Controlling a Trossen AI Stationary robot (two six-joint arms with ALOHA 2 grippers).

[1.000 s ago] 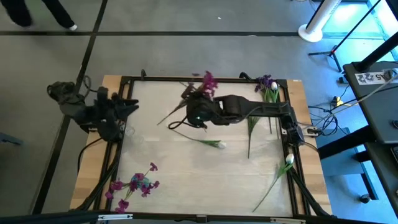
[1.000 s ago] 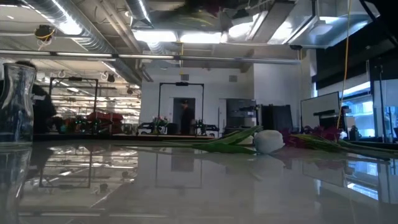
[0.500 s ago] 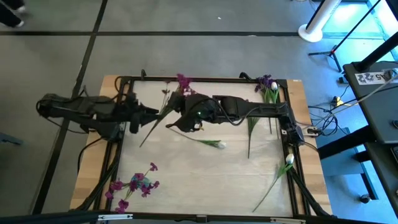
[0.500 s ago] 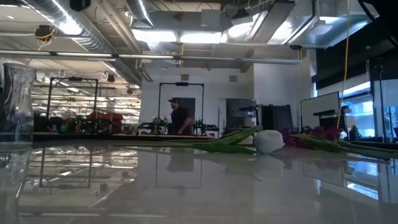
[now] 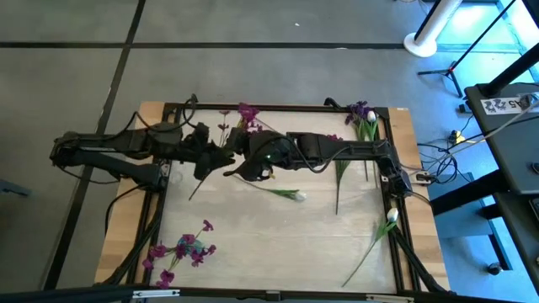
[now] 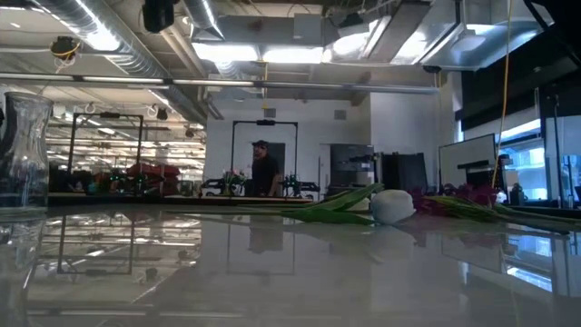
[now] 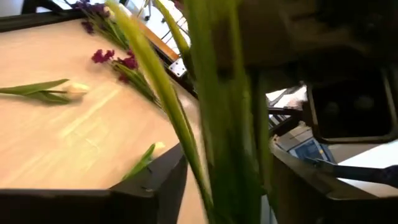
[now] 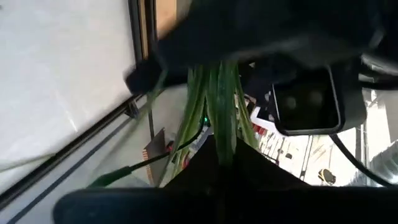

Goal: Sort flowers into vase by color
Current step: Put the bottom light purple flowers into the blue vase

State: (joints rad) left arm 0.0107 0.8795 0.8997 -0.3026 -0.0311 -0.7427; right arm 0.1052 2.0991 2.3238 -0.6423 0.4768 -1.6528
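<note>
A purple-magenta flower (image 5: 247, 112) is held up over the far middle of the table, its green stem (image 5: 202, 181) slanting down toward the near left. My right gripper (image 5: 240, 143) is shut on this stem. My left gripper (image 5: 217, 157) has reached in from the left and is open, with the stem (image 7: 217, 124) running up through the gap between its fingers (image 7: 155, 186); whether they touch it I cannot tell. A clear glass vase (image 6: 23, 154) stands near the left edge. The blooms are outside both wrist views. My right gripper pinches the bundle of thin green stems (image 8: 214, 118) between its two fingers, which lie across it, somewhat below the bloom. The flower is lifted clear of the table and hangs slanted, bloom toward the far edge and stem end toward the near left.
A white tulip (image 5: 290, 194) lies mid-table and another (image 5: 392, 216) near the right edge on a long stem. Purple blooms (image 5: 181, 251) lie at the near-left corner. Purple and white flowers (image 5: 360, 114) sit at the far-right corner, with green stems (image 5: 341, 172) beside them. A person (image 6: 263, 168) stands in the room behind.
My left arm has swung from the table's left edge toward the middle and brought its gripper around the held stem. My right gripper has carried the flower toward the left, so the bloom now stands farther left along the far edge. The person in the background has walked.
</note>
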